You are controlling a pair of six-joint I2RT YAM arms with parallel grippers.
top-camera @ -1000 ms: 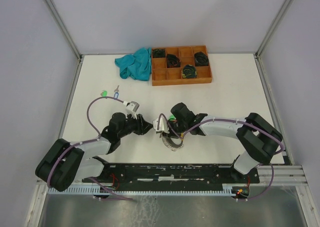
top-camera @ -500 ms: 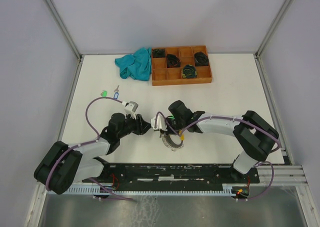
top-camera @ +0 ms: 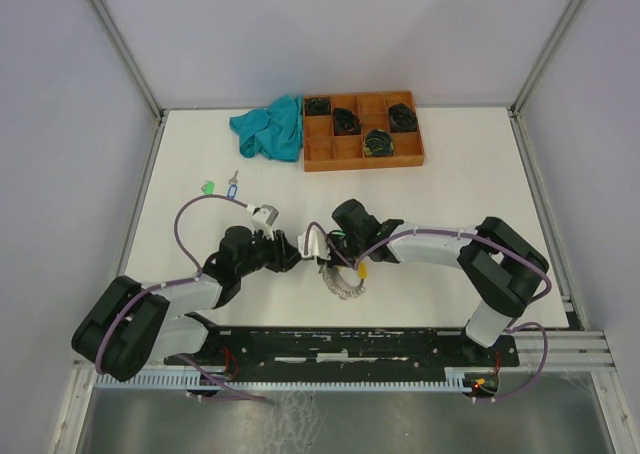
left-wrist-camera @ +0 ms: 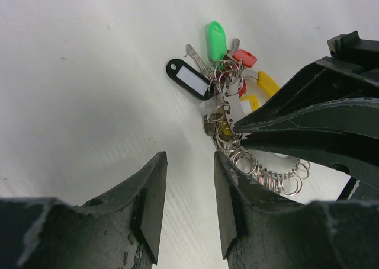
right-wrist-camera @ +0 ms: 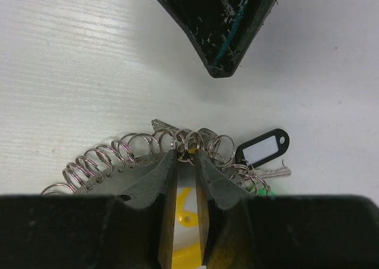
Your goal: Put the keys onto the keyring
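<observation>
The keyring lies on the desk at its near middle, between the two arms, a curved row of small split rings strung along it. At its far end sits a bunch of keys with green, red, yellow and black tags; the black tag carries a white label. The yellow segment of the loop shows between the fingers in the right wrist view.

The right pincer is closing on the keyring, its fingertips still slightly parted at the small rings just beside the bunch. The left pincer is just to the left of that spot, pointing at it, fingers slightly parted with bare desk showing between them, gripping nothing.

Well apart, toward the far left, a green-tagged key and a blue-tagged key lie loose on the desk, near each other. At the far edge stands an orange-brown tray with dark coiled bundles in several compartments, and a teal cloth lies touching its left side.
</observation>
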